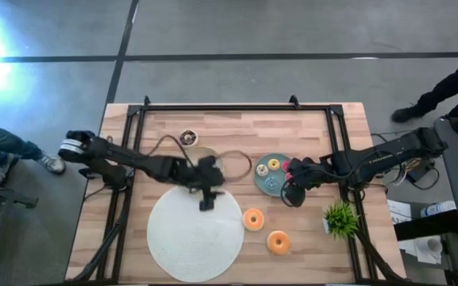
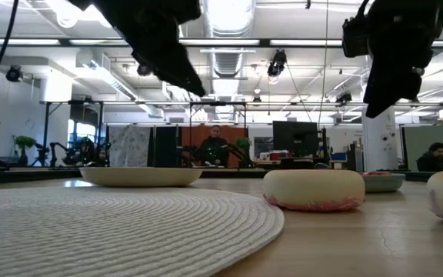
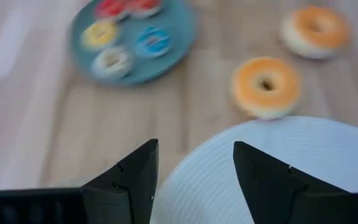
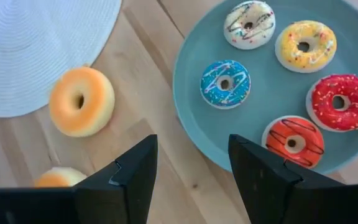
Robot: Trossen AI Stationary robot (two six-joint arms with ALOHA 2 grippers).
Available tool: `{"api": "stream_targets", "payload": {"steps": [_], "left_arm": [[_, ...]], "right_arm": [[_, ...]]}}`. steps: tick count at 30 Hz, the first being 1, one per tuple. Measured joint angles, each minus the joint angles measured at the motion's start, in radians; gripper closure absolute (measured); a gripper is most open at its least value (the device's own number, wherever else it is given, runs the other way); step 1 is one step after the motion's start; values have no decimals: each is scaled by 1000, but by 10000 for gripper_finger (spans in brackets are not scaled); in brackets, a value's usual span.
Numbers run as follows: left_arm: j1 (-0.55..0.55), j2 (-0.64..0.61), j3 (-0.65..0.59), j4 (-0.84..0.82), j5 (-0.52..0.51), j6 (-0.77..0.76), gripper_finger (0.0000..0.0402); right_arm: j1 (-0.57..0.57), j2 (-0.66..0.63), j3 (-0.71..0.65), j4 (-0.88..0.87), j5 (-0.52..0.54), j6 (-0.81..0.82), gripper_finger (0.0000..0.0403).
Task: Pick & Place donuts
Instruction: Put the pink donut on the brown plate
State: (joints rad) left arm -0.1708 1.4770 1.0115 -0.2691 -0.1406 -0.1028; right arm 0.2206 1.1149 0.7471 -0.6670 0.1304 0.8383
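Several small iced donuts, among them a blue one [image 4: 225, 83] and a yellow one [image 4: 305, 45], lie flat on the teal plate [image 4: 194, 118]. Two orange donuts [image 1: 253, 219] [image 1: 278, 241] rest on the bare wood near the white mat [image 1: 195, 234]. A dark donut [image 1: 188, 137] sits near the far edge. My left gripper [image 1: 207, 202] hovers open over the mat's far part, with the orange donuts [image 3: 266, 87] ahead of it. My right gripper [image 1: 293, 197] hangs open above the teal plate's near rim, holding nothing.
A beige plate [image 2: 141, 175] stands beside the mat's far edge, partly under my left arm. A small green plant [image 1: 340, 216] stands near the right edge, close to my right arm. A cable loops over the wood between the two plates. People stand beyond the table.
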Motion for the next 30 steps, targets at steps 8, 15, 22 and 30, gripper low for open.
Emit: {"api": "stream_targets", "payload": {"steps": [8,15,22,30], "left_arm": [[-140,191,47,207,-52,241,219],[-194,416,257,187,-48,318,219],[-190,572,479,17,-48,315,219],[-184,619,537,-35,-9,284,245]], "right_arm": [[10,0,0,-5,-3,-34,213],[11,0,-1,-10,-5,-53,213],[15,0,-2,-18,-11,-82,213],[15,-1,-14,-64,-9,-90,213]]}}
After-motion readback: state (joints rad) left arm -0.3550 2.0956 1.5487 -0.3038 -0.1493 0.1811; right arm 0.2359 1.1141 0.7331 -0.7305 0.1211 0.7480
